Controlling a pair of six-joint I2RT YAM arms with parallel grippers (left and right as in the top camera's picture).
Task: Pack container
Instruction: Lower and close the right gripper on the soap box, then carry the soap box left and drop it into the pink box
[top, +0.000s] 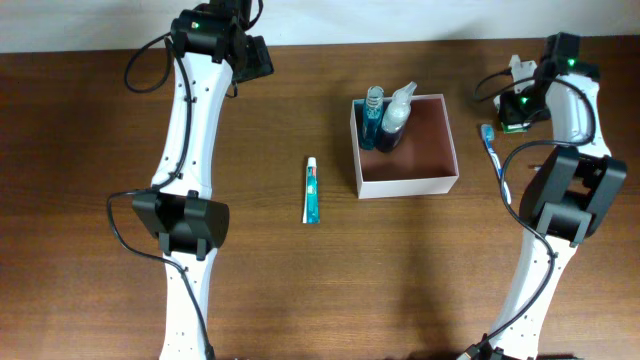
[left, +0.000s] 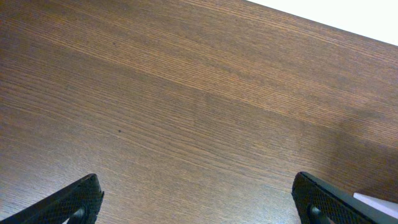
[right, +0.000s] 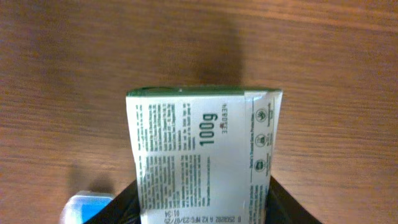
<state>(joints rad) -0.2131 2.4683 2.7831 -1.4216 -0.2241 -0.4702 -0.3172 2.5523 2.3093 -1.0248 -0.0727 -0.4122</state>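
The container (top: 436, 183), a white box with a pinkish-brown inside, sits right of the table's middle. Two bottles stand in its far left corner: a blue one (top: 372, 118) and a dark one with a white spray top (top: 397, 115). A toothpaste tube (top: 311, 189) lies left of the box. A blue toothbrush (top: 493, 150) lies right of it. My right gripper (top: 517, 108) is shut on a green-and-white packet (right: 205, 155) marked 100g, held above the table at the far right. My left gripper (left: 198, 199) is open and empty over bare wood at the far left.
The table's far edge (left: 323, 25) runs close behind the left gripper. A blue bit of the toothbrush (right: 87, 208) shows at the bottom left of the right wrist view.
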